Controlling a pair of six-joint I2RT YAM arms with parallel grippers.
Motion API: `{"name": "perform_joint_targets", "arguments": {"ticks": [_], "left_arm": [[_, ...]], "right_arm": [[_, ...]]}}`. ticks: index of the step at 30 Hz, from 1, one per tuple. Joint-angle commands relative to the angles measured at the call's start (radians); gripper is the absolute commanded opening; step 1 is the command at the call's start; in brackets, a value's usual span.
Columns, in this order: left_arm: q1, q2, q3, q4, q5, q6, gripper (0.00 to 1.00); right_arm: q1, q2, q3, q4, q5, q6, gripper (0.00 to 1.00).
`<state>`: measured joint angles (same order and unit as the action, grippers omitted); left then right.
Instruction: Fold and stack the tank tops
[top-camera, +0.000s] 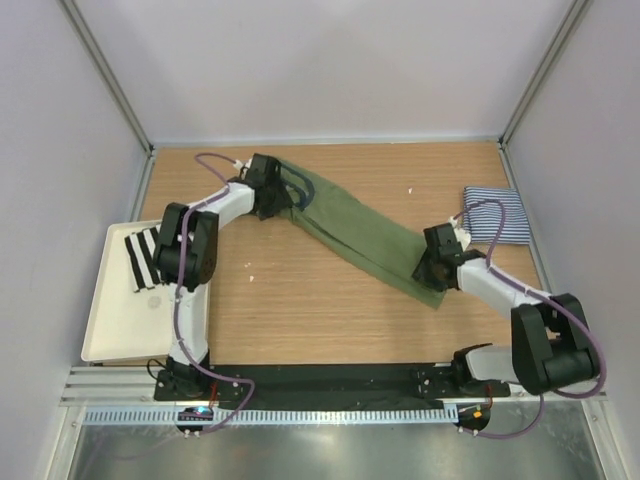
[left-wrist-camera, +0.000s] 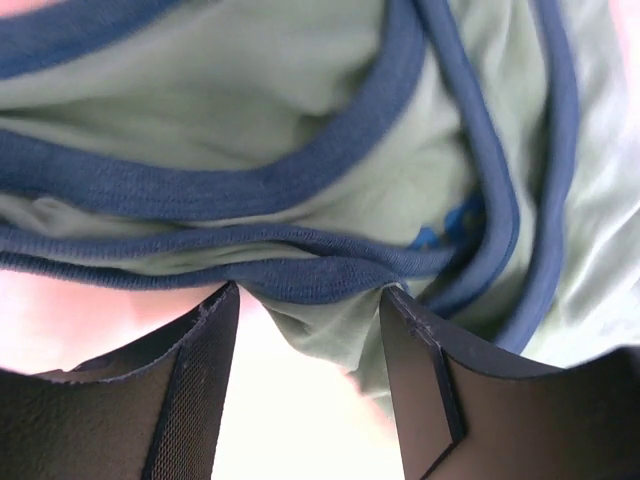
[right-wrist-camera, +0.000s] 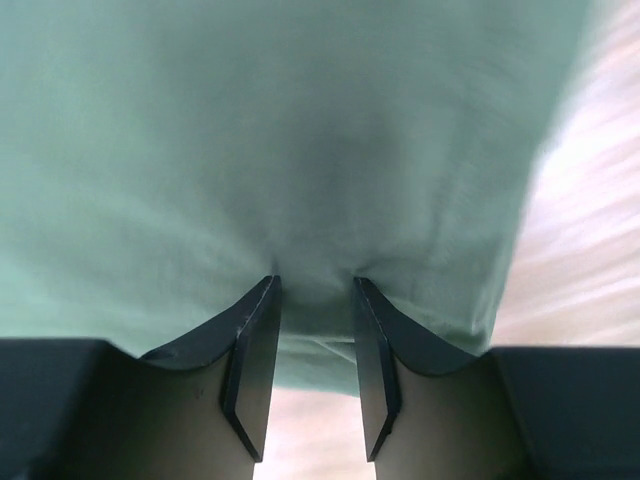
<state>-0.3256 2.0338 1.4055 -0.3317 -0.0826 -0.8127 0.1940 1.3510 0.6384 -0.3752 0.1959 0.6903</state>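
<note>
The olive green tank top (top-camera: 350, 228) with navy trim is drawn out in a long diagonal band across the table, from back left to front right. My left gripper (top-camera: 268, 190) holds its bunched strap end; in the left wrist view the navy-trimmed cloth (left-wrist-camera: 250, 110) sits between the left gripper's (left-wrist-camera: 308, 290) tips. My right gripper (top-camera: 437, 262) holds the hem end; in the right wrist view plain green cloth (right-wrist-camera: 300, 130) is pinched in the right gripper (right-wrist-camera: 315, 282). The navy-and-white striped tank top (top-camera: 495, 215) lies folded at the right, just behind the right gripper.
A white tray (top-camera: 110, 320) sits at the table's left edge with a black-and-white striped item (top-camera: 143, 258) in its back part. White walls enclose the wooden table (top-camera: 300, 310) on three sides.
</note>
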Motion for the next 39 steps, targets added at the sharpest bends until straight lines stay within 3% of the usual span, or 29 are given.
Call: {"name": "perform_joint_targets", "arguments": {"ticks": [1, 4, 6, 9, 12, 14, 16, 17, 21, 22, 26, 31, 35, 39], "left_arm": [[-0.007, 0.158, 0.221, -0.053, 0.033, 0.073, 0.60], [-0.036, 0.325, 0.500, -0.102, 0.041, 0.066, 0.61], [-0.049, 0.472, 0.742, -0.145, 0.072, 0.063, 0.61], [-0.055, 0.625, 0.996, -0.185, 0.128, 0.038, 0.62], [-0.053, 0.639, 1.075, -0.194, 0.124, 0.026, 0.65], [-0.049, 0.582, 1.002, -0.193, 0.092, 0.052, 0.72], [-0.043, 0.451, 0.907, -0.146, 0.044, 0.075, 0.77], [-0.035, 0.407, 0.812, -0.127, 0.046, 0.082, 0.78], [-0.023, 0.220, 0.690, -0.142, 0.049, 0.110, 0.79], [-0.023, 0.165, 0.666, -0.180, 0.052, 0.115, 0.80], [-0.029, 0.041, 0.556, -0.282, 0.143, 0.084, 0.77], [-0.095, -0.105, 0.185, -0.135, 0.202, 0.028, 0.72], [-0.121, -0.149, 0.000, 0.020, 0.211, -0.043, 0.66], [-0.122, -0.089, -0.007, 0.088, 0.231, -0.071, 0.63]], "right_arm": [[0.135, -0.096, -0.092, -0.093, -0.140, 0.057, 0.42], [0.352, -0.148, -0.129, -0.094, -0.233, 0.191, 0.43], [0.540, -0.168, -0.100, -0.106, -0.231, 0.248, 0.44], [0.720, -0.196, -0.025, -0.114, -0.208, 0.305, 0.50], [0.742, -0.199, 0.085, -0.217, -0.114, 0.255, 0.58], [0.743, -0.240, 0.137, -0.255, -0.064, 0.181, 0.68], [0.724, -0.277, 0.164, -0.252, -0.018, 0.128, 0.91], [0.698, -0.289, 0.187, -0.234, -0.021, 0.065, 0.91], [0.489, -0.248, 0.236, -0.170, -0.116, -0.118, 0.88], [0.379, -0.224, 0.247, -0.134, -0.178, -0.144, 0.88], [0.182, -0.098, 0.288, 0.019, -0.381, -0.206, 0.80], [0.053, 0.191, 0.409, 0.119, -0.493, -0.213, 0.67], [-0.013, 0.363, 0.524, 0.180, -0.570, -0.169, 0.61], [-0.042, 0.479, 0.609, 0.176, -0.572, -0.172, 0.64]]}}
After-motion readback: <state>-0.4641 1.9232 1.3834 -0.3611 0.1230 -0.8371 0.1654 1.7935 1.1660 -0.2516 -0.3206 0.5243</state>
